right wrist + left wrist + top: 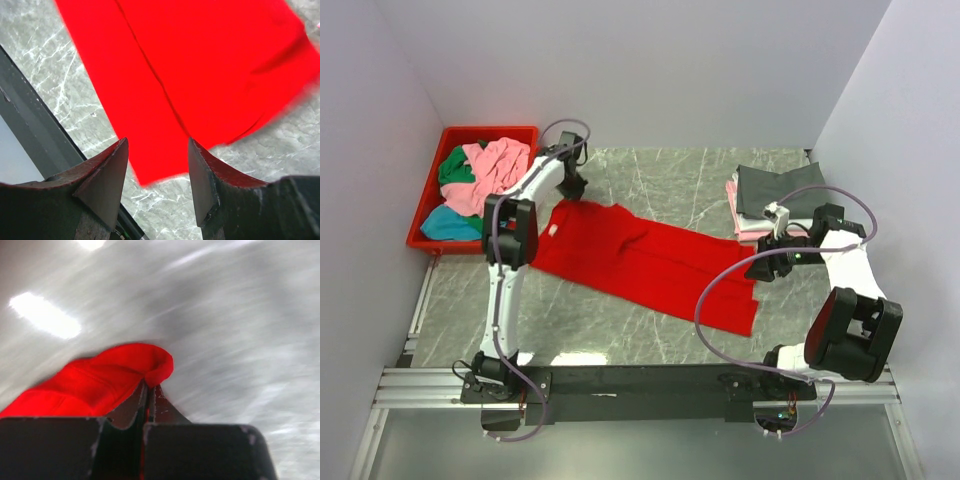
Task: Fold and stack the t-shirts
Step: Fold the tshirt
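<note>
The red t-shirt (pixel 640 262) lies spread flat on the counter (pixel 660 170), running diagonally from beside the bin (pixel 428 200) toward the near right.

The left fingers (pixel 158 401) are shut tight on a raised lip of its far left edge. This looks like a pinch taken so that end can be dragged along the counter.

The right fingers (pixel 112 167) stand about half open over the near right hem and hold nothing. They appear placed to take the opposite corner.

The bin at far left holds loose, unfolded shirts: a pink tee (pixel 498 165), a green tee (pixel 455 168) and a teal tee (pixel 450 225).

At far right, a dark grey tee (pixel 778 188) lies folded on top of the pale folded tees (pixel 745 228), which marks where the stack is being built.
</note>
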`<state>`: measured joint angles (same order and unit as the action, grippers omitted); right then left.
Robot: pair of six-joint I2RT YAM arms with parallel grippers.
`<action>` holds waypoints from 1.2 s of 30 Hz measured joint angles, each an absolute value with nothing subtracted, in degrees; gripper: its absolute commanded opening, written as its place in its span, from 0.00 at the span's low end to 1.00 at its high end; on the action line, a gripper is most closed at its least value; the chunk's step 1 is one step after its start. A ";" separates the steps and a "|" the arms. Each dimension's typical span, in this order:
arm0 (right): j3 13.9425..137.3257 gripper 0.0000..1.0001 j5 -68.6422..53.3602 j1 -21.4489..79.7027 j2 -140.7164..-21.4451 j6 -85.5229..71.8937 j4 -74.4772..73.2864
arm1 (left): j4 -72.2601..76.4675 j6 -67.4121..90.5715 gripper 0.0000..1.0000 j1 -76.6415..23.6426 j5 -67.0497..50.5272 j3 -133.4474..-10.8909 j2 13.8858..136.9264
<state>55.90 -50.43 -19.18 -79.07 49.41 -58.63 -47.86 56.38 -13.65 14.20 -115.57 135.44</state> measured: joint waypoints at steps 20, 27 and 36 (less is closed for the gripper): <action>41.89 0.79 -36.71 19.00 -65.67 48.99 -37.91 | -6.48 48.84 0.70 -9.78 -16.56 -125.40 143.57; 45.17 0.76 -13.80 46.52 -76.49 34.57 -16.60 | -6.04 37.54 1.00 -8.29 -2.04 -99.68 104.33; 55.37 0.68 7.77 57.98 -98.37 21.78 -10.87 | -4.56 34.09 0.99 -1.39 4.08 -64.73 59.37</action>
